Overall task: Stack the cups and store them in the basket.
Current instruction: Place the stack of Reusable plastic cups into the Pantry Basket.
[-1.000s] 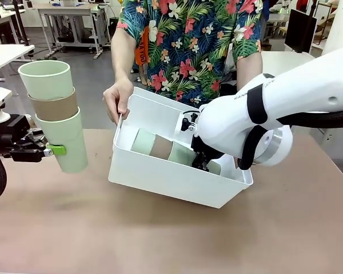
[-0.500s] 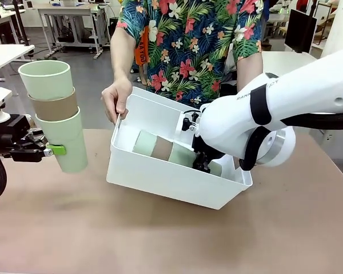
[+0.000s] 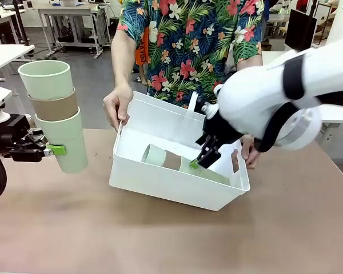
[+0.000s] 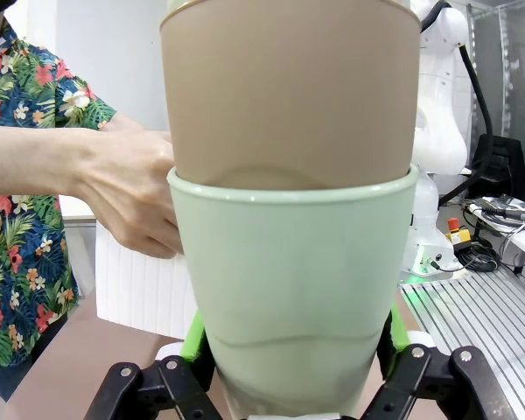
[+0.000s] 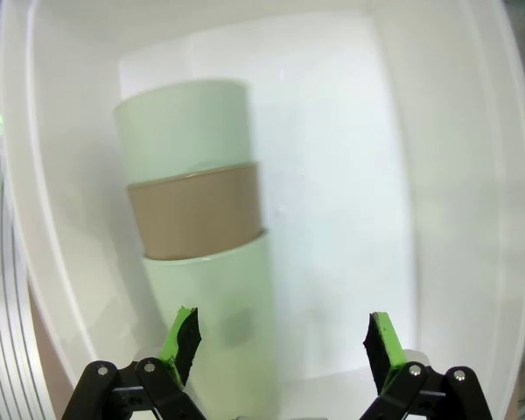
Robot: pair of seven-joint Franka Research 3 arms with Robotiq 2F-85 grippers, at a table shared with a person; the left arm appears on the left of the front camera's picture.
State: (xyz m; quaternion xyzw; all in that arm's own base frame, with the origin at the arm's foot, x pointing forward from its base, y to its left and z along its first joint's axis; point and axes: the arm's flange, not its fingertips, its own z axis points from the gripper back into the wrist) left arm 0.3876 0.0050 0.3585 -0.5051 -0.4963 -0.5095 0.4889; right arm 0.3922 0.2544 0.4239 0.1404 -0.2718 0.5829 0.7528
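- Table (image 3: 74, 228): bare in front of the basket (image 3: 160, 185) and between it and the held stack (image 3: 57, 114).
- Basket: tipped, opening partly toward me; a person's hand (image 3: 117, 105) on its left end, another hand (image 3: 250, 155) on its right end.
- Lying stack (image 3: 166, 160): three cups on their side on the basket floor, long axis along the basket, mouths to my left; floor beside them free.
- Held stack: three cups, near upright, mouths up, well apart from the basket.
- Left jaws: pinching the held stack's lowest mint cup from the side.
- Right jaws: spread, pointing down into the basket, just above the lying stack.
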